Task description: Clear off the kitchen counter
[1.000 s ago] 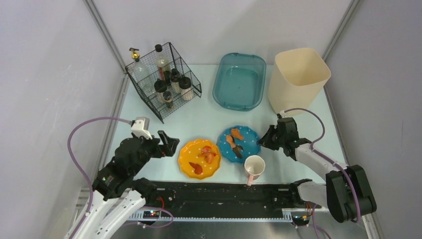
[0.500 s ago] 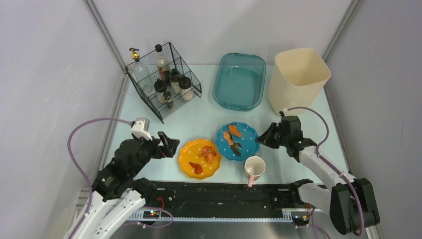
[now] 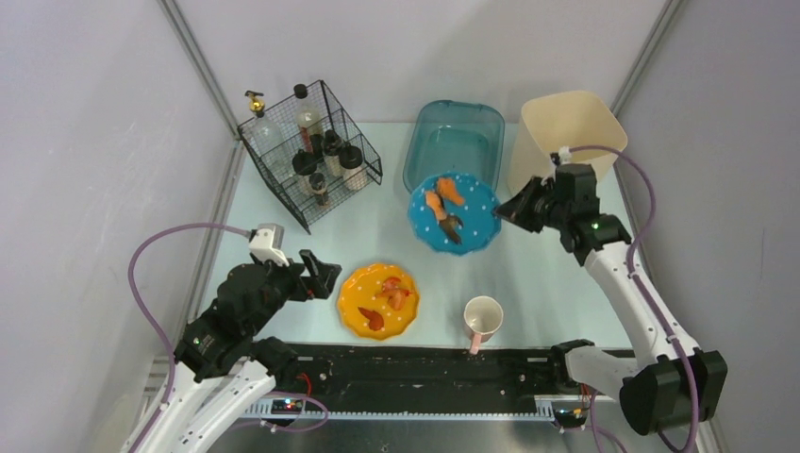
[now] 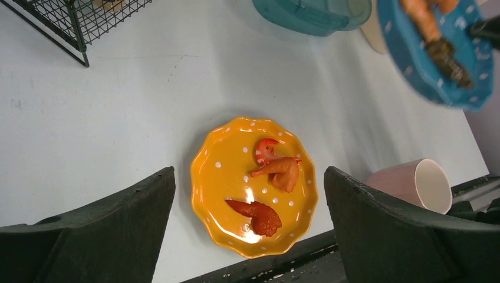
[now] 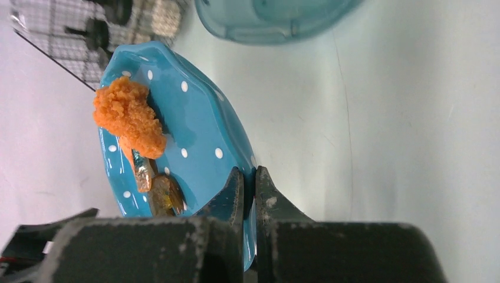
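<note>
Blue plate (image 3: 475,201) held aloft at 1 o'clock, rim clamped in right claw (image 5: 247,178); orange plate (image 3: 357,289) & mug (image 3: 482,314) not yet cleared off counter (image 3: 377,226); left claw (image 4: 249,172) spread apart.

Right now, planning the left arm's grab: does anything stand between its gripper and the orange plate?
Nothing visible does. The left gripper is open, facing the orange plate; only food scraps lie on it.

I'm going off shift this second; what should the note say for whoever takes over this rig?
Right gripper: shut on the blue plate at its rim, held above the kitchen counter near the teal tub, scraps on it.
Left gripper: open, raised left of the orange plate, touching nothing.
On the counter: orange plate with scraps, pink mug.
Done: nothing put away yet. Left: both plates, mug.
</note>
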